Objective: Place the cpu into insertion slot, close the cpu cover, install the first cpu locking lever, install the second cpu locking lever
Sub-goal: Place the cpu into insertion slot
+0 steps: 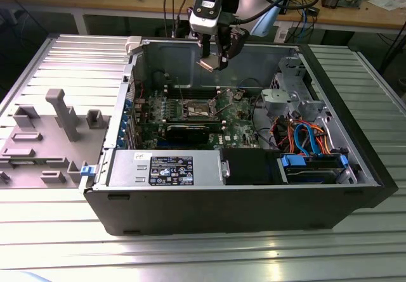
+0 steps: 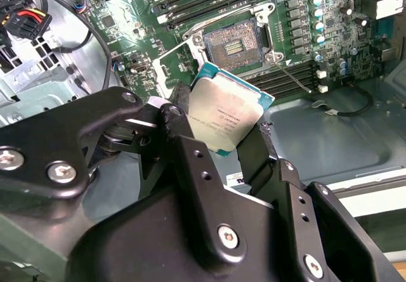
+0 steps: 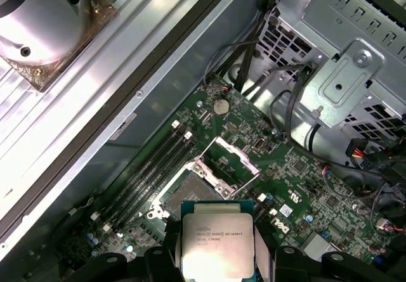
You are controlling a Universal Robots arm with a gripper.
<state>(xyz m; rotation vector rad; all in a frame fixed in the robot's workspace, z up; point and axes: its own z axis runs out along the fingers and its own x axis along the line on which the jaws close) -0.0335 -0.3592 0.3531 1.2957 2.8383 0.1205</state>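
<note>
Gripper: black metal gripper [image 1: 216,59] with angular bolted fingers [image 2: 181,104], clamped on two opposite edges of the chip and holding it in the air above the open case.
CPU: flat square chip with a brushed silver-grey metal lid and a teal board edge [image 2: 222,114]. The first wrist view gives its printed top face [image 3: 217,237].
Insertion slot: square socket with a dark contact field and a silver rim [image 3: 184,196], bare, well below the chip. It sits on the green motherboard [image 3: 285,187] beside the long black memory slots [image 3: 155,168].
CPU cover: thin silver frame plate with a square window [image 3: 231,161], tilted up at the socket's edge. In the exterior view it appears raised, but it is too small there to be sure.
Exterior view: black steel tower case [image 1: 222,209] lying open on the ribbed aluminium bench [image 1: 190,256], with a grey moulded fixture [image 1: 57,114] on the exterior view's left.
</note>
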